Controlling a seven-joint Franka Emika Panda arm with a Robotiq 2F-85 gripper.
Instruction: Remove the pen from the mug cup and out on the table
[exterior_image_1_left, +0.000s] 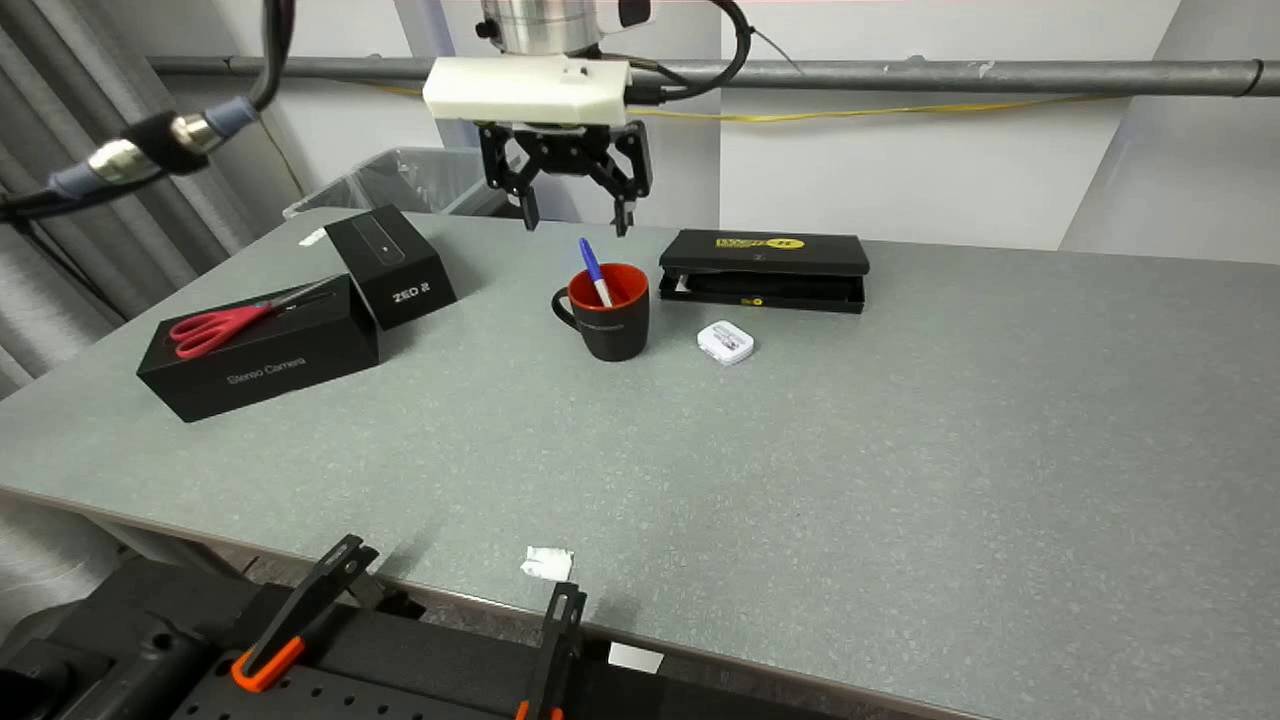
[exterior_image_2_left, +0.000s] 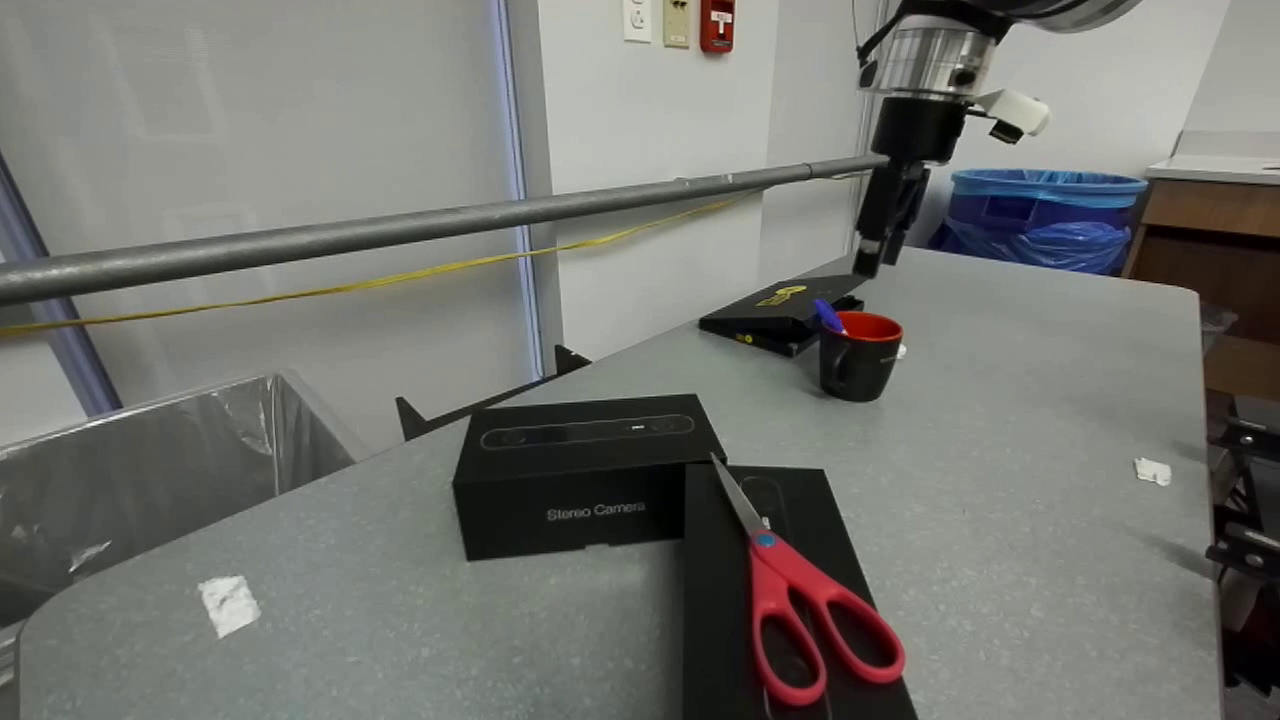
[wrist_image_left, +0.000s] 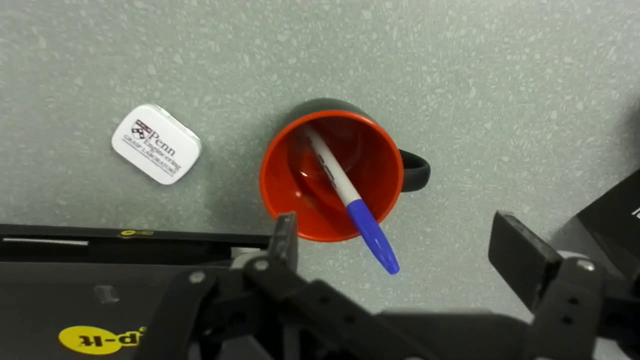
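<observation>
The Robotiq gripper (exterior_image_1_left: 577, 224), fingers spread and holding nothing, hangs above the blue-capped marker (exterior_image_1_left: 594, 271), which leans inside the red-lined black mug (exterior_image_1_left: 615, 336); no step looks done: grasp, lift-out and placing on the grey tabletop (exterior_image_1_left: 950, 450) remain.

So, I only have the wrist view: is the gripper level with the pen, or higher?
Observer: Higher. In both exterior views the gripper hangs above the pen, not touching it.
Operator: And the mug? Its base is hidden from me.
Observer: It stands upright on the table in both exterior views.
Operator: Anything sharp outside my frame?
Observer: Yes, red scissors lie on top of a black box, apart from the mug.
</observation>
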